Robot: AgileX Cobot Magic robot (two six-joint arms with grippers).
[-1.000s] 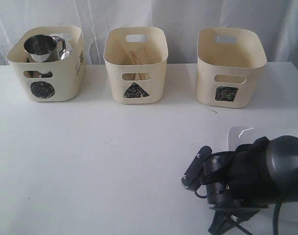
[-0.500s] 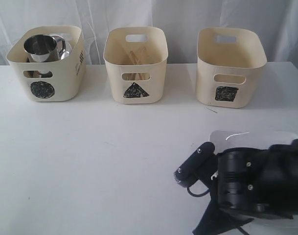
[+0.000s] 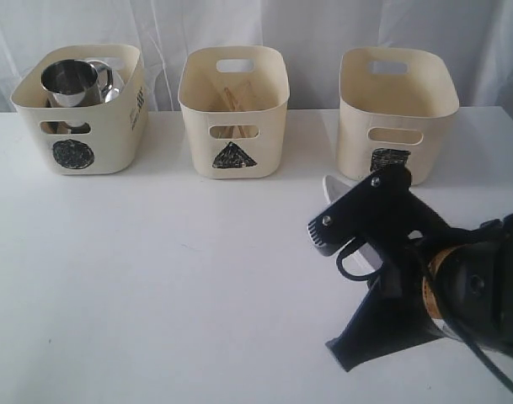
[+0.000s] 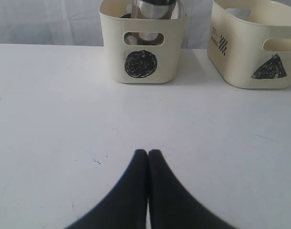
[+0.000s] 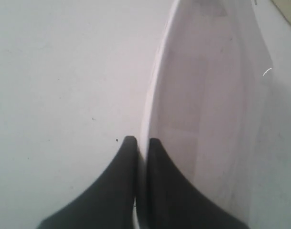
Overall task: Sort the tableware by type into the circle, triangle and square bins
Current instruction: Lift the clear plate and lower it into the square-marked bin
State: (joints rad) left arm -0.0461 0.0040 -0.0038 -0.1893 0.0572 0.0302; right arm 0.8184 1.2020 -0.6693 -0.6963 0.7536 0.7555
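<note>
In the right wrist view, the rim of the large white square plate (image 5: 207,95) is pinched by my shut right gripper (image 5: 142,140), and the plate is tipped up on edge off the table. In the exterior view only a white sliver of the plate (image 3: 333,190) shows past the right arm (image 3: 424,295), just in front of the square bin (image 3: 395,118). The circle bin (image 3: 79,118) holds a steel mug (image 3: 71,82). Wooden chopsticks (image 3: 232,99) lie in the triangle bin (image 3: 233,126). My left gripper (image 4: 148,152) is shut and empty over bare table.
The three bins stand in a row along the back of the white table (image 3: 155,278). The left wrist view shows the circle bin (image 4: 141,47) with a mug (image 4: 155,7) and part of the triangle bin (image 4: 260,47).
My right jaws have closed on the plate's rim. The right arm has risen and swung toward the square bin, tipping the plate from flat to on edge. The left gripper has not moved.
</note>
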